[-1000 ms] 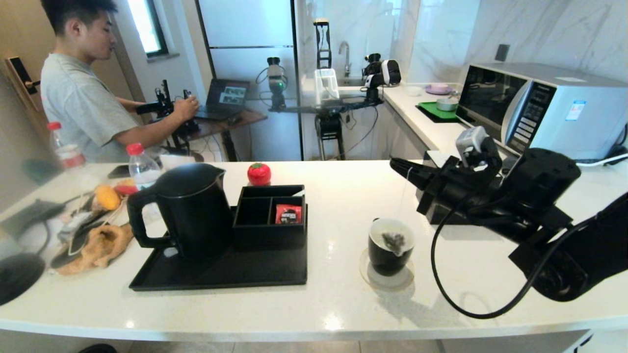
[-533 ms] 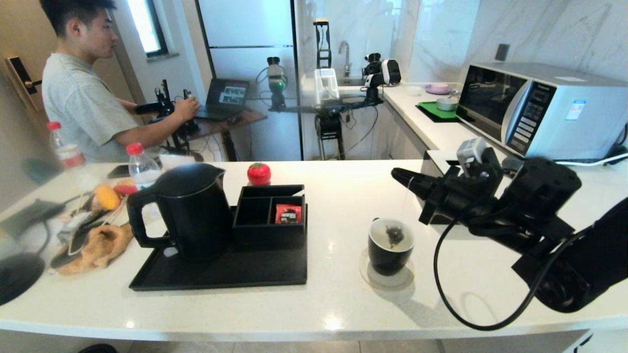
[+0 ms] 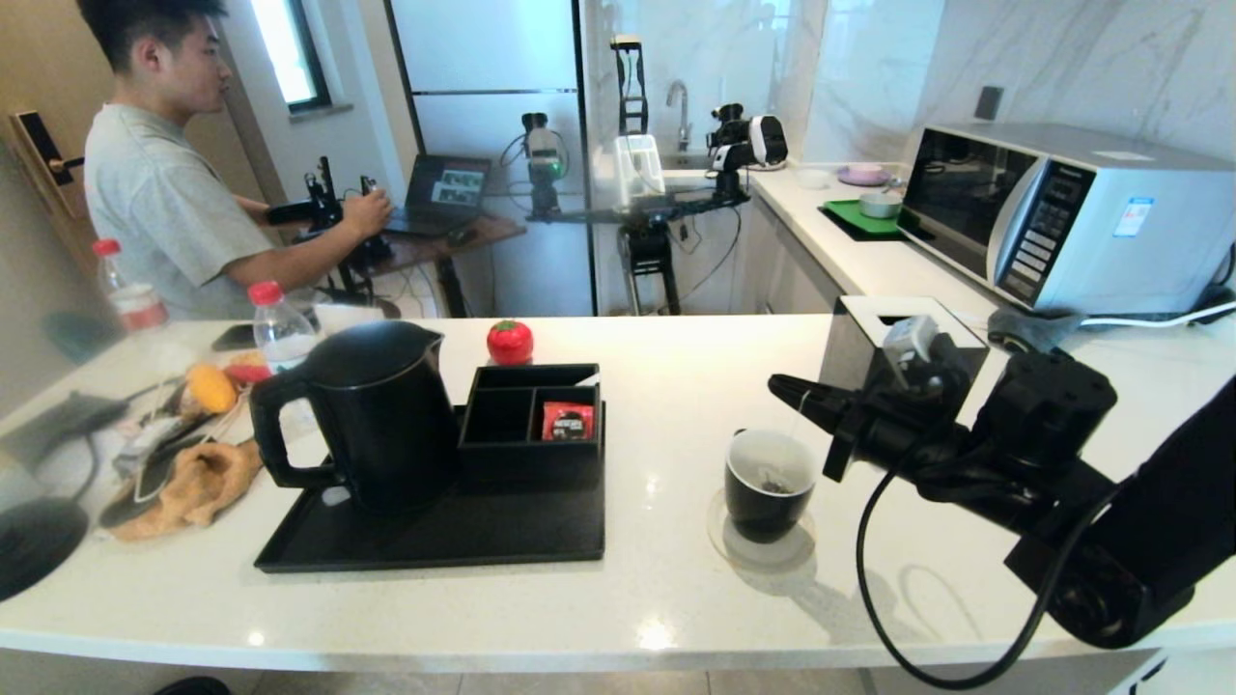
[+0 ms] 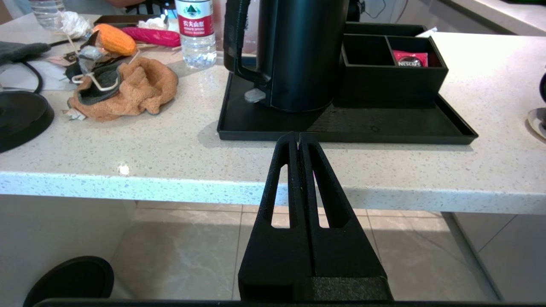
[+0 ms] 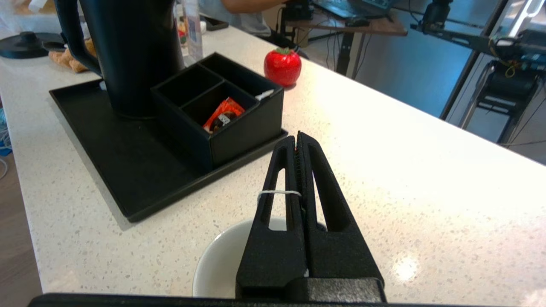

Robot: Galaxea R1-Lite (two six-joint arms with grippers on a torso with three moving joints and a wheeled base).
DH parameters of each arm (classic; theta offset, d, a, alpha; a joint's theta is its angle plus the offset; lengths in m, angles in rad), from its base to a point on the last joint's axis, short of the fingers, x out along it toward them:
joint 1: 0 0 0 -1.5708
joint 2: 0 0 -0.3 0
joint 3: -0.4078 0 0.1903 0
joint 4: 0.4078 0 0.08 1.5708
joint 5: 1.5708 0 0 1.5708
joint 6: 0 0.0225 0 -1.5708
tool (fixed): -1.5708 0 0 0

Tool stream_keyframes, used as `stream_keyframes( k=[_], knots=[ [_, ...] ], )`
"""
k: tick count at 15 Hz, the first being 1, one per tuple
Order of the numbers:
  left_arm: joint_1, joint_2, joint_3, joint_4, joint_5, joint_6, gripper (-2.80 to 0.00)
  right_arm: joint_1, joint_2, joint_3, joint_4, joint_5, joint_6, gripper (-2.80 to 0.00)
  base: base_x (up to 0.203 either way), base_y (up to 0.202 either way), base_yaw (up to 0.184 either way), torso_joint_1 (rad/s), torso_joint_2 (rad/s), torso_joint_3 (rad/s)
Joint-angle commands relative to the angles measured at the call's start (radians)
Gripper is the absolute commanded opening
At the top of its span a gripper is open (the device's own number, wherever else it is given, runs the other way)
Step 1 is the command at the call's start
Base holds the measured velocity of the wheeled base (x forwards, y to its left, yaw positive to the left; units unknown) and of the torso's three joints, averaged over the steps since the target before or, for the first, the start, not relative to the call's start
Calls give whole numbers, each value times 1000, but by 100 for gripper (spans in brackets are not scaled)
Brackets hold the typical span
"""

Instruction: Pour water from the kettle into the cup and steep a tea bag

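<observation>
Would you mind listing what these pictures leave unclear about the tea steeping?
- Water level in the cup: head view too shallow; right wrist view blocked by the right gripper.
- Tea bag: only a dim shape in the head view.
- Kettle: top cut off in both wrist views.

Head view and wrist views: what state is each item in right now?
kettle: upright on black tray, lid shut
cup: upright on coaster, tea bag inside
right tool: shut on the tea bag's string, above cup
left tool: shut, empty, before the counter edge
</observation>
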Motion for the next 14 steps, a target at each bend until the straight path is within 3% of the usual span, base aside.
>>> stream_keyframes(
  k=[1,14],
  knots=[
    [2,-1,0,0,0,0,-280,1,27,-1,-43,3,-1,-280,0,0,0,0,0,0],
    [0,-1,0,0,0,0,-280,-37,-71,-174,-14,3,68,-280,0,0,0,0,0,0]
  ],
)
